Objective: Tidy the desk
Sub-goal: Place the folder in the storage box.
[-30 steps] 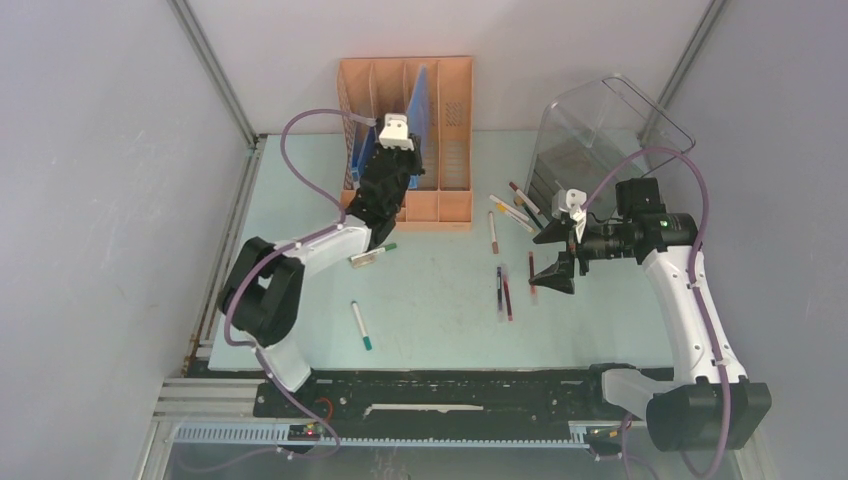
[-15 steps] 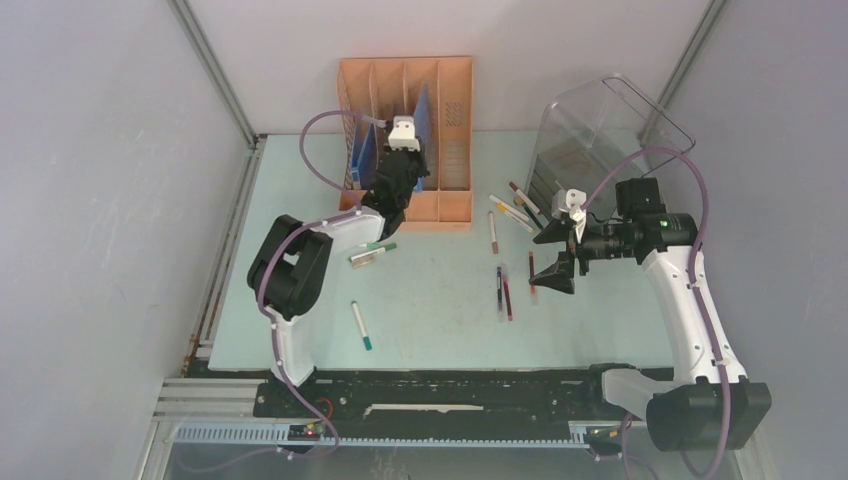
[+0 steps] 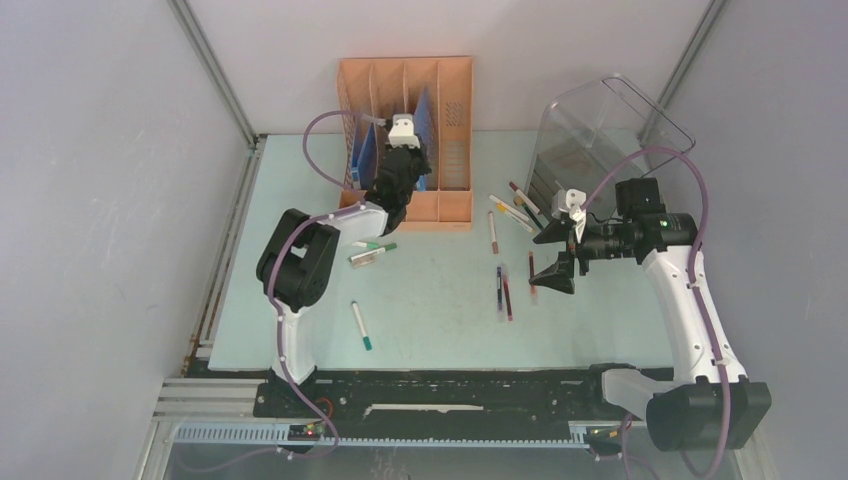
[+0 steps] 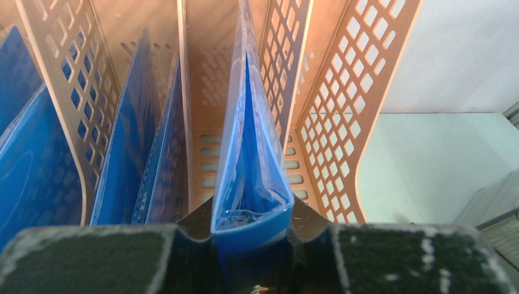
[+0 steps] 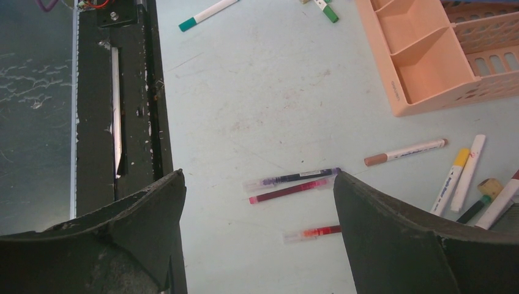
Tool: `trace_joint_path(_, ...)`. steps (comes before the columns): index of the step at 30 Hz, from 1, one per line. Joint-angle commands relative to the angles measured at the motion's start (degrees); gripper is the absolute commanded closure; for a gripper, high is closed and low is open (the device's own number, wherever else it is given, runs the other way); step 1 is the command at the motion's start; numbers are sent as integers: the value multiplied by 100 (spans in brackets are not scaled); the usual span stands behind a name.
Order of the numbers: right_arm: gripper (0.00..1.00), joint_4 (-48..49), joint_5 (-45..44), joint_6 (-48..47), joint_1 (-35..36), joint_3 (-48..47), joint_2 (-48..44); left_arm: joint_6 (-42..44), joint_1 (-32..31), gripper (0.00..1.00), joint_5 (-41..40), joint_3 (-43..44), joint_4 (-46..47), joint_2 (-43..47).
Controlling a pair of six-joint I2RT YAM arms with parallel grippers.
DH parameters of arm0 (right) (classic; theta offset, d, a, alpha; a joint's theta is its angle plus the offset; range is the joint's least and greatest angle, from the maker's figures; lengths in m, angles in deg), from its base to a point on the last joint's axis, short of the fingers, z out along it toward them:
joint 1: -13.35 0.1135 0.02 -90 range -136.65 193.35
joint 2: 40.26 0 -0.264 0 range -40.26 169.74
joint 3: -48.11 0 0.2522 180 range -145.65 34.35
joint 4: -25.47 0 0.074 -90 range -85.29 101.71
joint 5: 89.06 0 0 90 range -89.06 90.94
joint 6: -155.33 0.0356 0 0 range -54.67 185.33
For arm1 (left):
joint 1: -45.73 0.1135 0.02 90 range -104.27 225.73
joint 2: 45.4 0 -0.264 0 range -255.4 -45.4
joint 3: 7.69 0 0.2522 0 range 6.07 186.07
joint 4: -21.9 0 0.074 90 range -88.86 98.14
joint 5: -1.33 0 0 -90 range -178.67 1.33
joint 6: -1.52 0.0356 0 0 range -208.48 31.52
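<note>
The pale mint-green desk (image 3: 440, 320) holds an orange four-slot file rack (image 3: 455, 130) at the back. My left gripper (image 3: 403, 168) is at the rack's front, shut on the front edge of a blue plastic folder (image 4: 245, 141). The folder stands upright in the third slot from the left. The left gripper (image 4: 251, 229) shows its jaws pressed on both sides of the folder. My right gripper (image 3: 553, 256) is open and empty, hovering above loose pens. In the right wrist view the right gripper (image 5: 258, 177) frames a purple pen (image 5: 294, 178) and two red pens (image 5: 287, 191).
Other blue folders (image 4: 131, 141) fill the rack's left slots. A clear smoky bin (image 3: 590, 130) stands at the back right, with several markers (image 3: 515, 210) in front of it. Two green-capped markers (image 3: 372, 252) lie left of centre. A black rail (image 3: 430, 392) runs along the front edge.
The left arm has moved down at the rack, carrying the blue folder deeper into the third slot. The right arm has not moved.
</note>
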State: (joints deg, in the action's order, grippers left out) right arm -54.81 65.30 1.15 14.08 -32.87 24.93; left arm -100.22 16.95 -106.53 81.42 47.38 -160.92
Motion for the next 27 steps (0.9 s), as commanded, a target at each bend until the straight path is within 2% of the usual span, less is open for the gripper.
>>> trace_joint_path(1,3,29,18,-99,-16,-3,33,-28,38,92,64,309,295,54)
trace_joint_path(10,3,12,-13,-125,0,1,16,206,86,92,188,677,152,-214)
trace_joint_path(14,3,6,-11,-134,1,3,10,147,123,86,232,695,50,-334)
trace_joint_path(18,3,-1,-17,-138,1,-1,11,13,182,72,338,719,-48,-407)
trace_joint_path(22,3,-4,-20,-141,-2,4,11,-88,236,51,526,723,-119,-347)
trace_joint_path(26,3,-5,-22,-145,-3,0,20,-143,256,35,826,689,-320,-97)
trace_joint_path(27,3,-4,-27,-149,-3,0,20,-143,265,29,962,668,-397,9)
